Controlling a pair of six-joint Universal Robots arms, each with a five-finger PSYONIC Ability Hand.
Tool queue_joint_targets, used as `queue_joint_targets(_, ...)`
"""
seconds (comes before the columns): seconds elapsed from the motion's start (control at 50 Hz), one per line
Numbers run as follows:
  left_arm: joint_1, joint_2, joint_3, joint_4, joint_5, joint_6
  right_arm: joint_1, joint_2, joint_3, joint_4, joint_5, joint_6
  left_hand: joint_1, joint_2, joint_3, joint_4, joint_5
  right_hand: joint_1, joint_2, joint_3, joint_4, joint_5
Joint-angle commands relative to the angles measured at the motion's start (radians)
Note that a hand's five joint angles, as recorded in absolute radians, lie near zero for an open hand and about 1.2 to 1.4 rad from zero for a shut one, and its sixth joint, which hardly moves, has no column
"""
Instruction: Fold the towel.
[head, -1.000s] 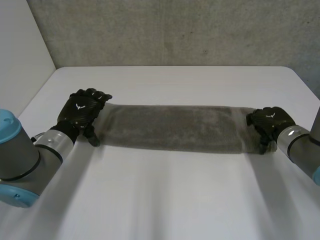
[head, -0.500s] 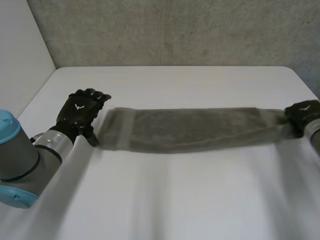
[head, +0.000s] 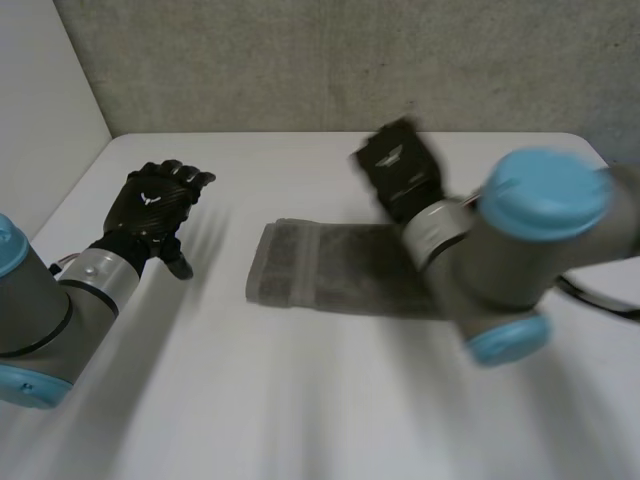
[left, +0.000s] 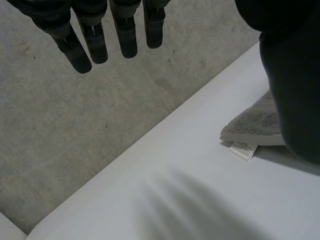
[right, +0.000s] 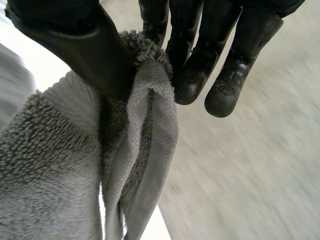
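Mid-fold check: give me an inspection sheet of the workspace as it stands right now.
Surface: white table, no spills or marks seen.
Job's things: grey towel, one end flat on the table, the other end lifted in the right hand; a white label sticks out at a corner of the flat end.
Clutter: nothing seen.
Hands: left hand open, fingers straight, beside the towel's flat end and not touching it; right hand shut on the towel, its edge pinched between thumb and fingers.
Cables: a black one at the right arm.
Surroundings: grey concrete wall behind the table; white wall on the robot's left.
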Motion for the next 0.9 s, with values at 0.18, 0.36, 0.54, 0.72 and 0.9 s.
queue_joint_targets(0.18, -0.011, -0.011, -0.001, 0.003, 0.002, 0.003, 0.139, 0.193, -0.016, 0.002, -0.102, -0.056, -0.091, -0.081, -0.066, -0.082, -0.22, -1.018, -1.015, -1.04, -1.046, -1.037)
queue_joint_targets(0.36, -0.014, -0.01, 0.004, 0.005, -0.001, 0.005, -0.027, -0.009, 0.065, 0.019, -0.043, 0.248, -0.088, -0.078, -0.063, -0.08, -0.217, -1.137, -1.134, -1.159, -1.165, -1.156)
queue_joint_targets(0.54, -0.093, -0.011, 0.035, 0.003, -0.004, 0.0, -0.196, -0.112, 0.203, 0.143, -0.048, 0.343, -0.065, -0.054, -0.04, -0.056, -0.193, -1.137, -1.134, -1.159, -1.165, -1.156)
queue_joint_targets(0.72, -0.239, -0.037, 0.09, -0.006, -0.016, -0.002, -0.245, -0.111, 0.281, 0.159, -0.059, 0.342, -0.059, -0.048, -0.034, -0.05, -0.187, -1.137, -1.134, -1.159, -1.165, -1.156)
queue_joint_targets(0.9, -0.44, -0.137, 0.219, -0.017, -0.025, -0.027, -0.245, -0.109, 0.315, 0.149, -0.057, 0.34, -0.056, -0.045, -0.031, -0.047, -0.184, -1.137, -1.134, -1.159, -1.165, -1.156)
